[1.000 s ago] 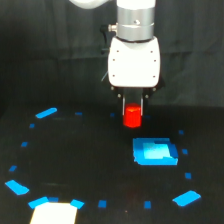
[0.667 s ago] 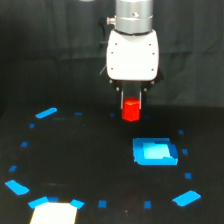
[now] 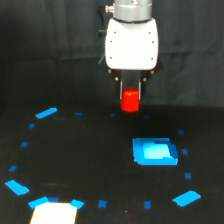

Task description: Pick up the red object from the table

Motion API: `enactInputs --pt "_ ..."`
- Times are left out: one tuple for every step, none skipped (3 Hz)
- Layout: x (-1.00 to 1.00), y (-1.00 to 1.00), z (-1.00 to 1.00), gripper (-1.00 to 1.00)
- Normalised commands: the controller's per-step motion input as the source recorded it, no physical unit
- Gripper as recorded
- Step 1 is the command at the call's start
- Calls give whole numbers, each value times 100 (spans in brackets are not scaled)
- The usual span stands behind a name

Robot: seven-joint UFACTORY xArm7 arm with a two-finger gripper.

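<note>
- Arm: a white housing (image 3: 132, 46) with a grey collar above it hangs at the top centre of the exterior view, in front of a dark curtain (image 3: 50, 50).
- Claw (image 3: 131, 100): points straight down from the underside of the housing; its two dark fingers (image 3: 121, 93) stand narrow and parallel, pressed against the sides of the red block.
- Red block (image 3: 130, 100): held between the fingers, upright, with its lower part showing below the fingertips. It is clear of the bench, and black surface is visible beneath it.
- Bench (image 3: 90, 165): a wide black surface filling the lower half of the view.
- Blue patch (image 3: 155, 152): a flat, bright blue rectangle lying on the bench below the block and toward the exterior view's right, apart from it.
- Tape marks (image 3: 46, 113): small blue pieces scattered in a rough ring over the bench, the larger ones slanted near the view's left and right edges.
- Pale patch (image 3: 54, 213): a whitish rectangle at the bottom edge toward the exterior view's left, with blue tape at its upper corners; what it is cannot be told.
</note>
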Motion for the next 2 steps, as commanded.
enactInputs --pt "3 9 63 -97" --pt "3 19 70 -100"
